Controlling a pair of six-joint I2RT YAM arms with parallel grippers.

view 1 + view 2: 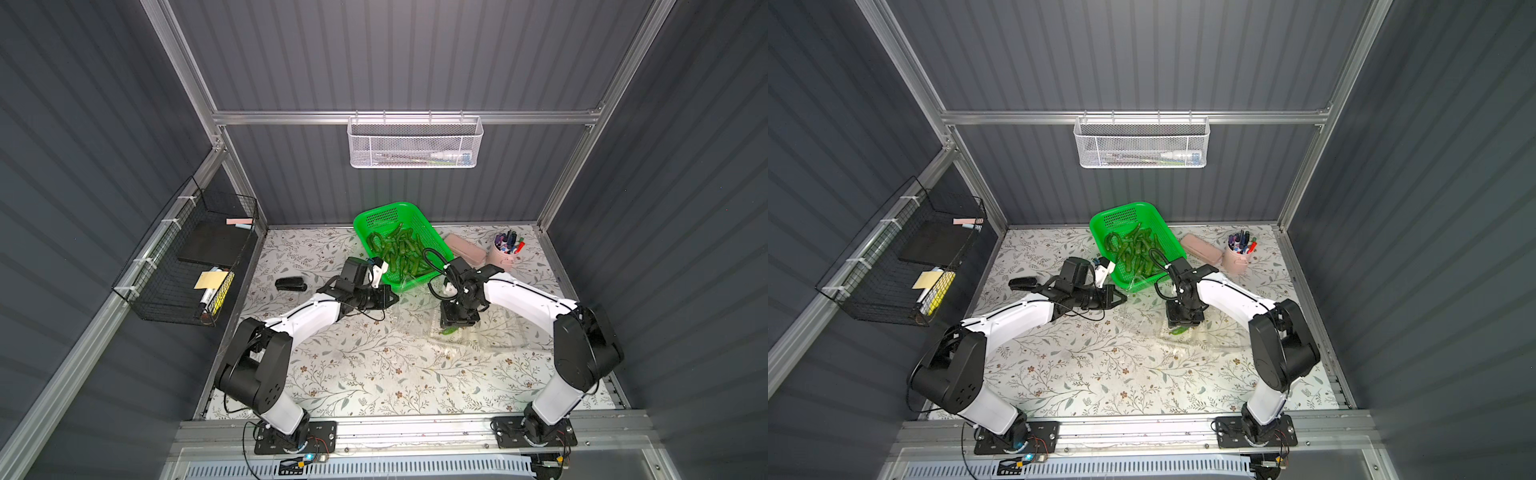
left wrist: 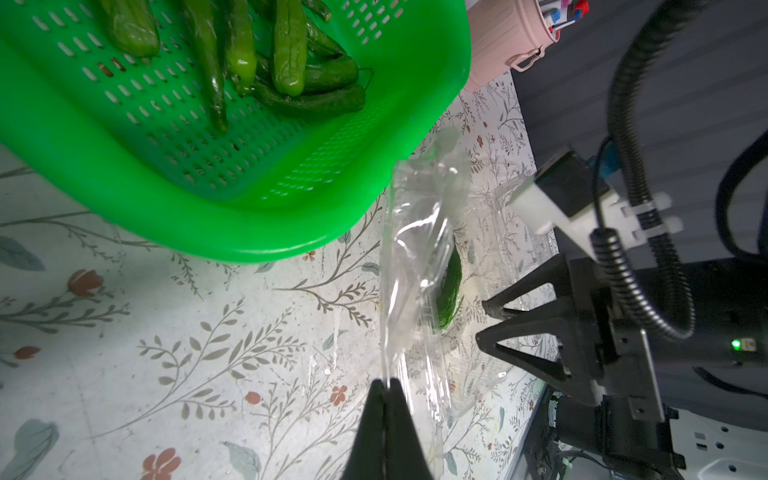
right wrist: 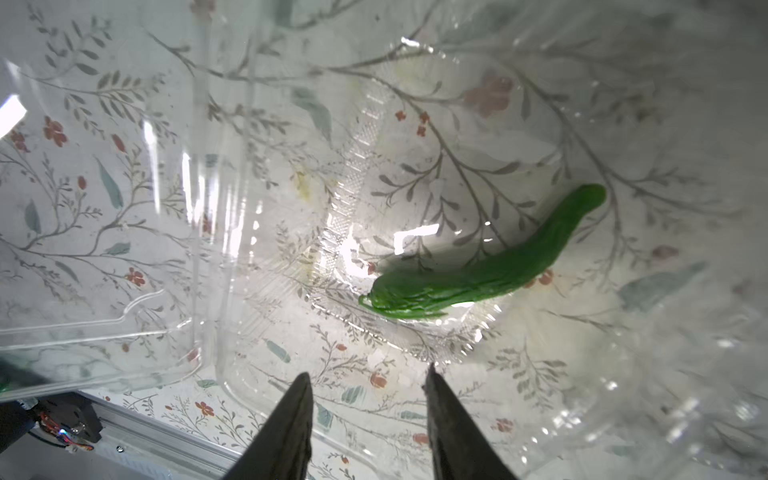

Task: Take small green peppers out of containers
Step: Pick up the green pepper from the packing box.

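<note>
Green pepper [image 3: 478, 270], bright green basket [image 1: 382, 216], floral-patterned table [image 1: 374, 365]

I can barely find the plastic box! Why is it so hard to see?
Right wrist view: white glare spots on the clear container beside the pepper. In both top views it nearly melts into the flowery table. Left wrist view: only bright streaks show its plastic.
</note>
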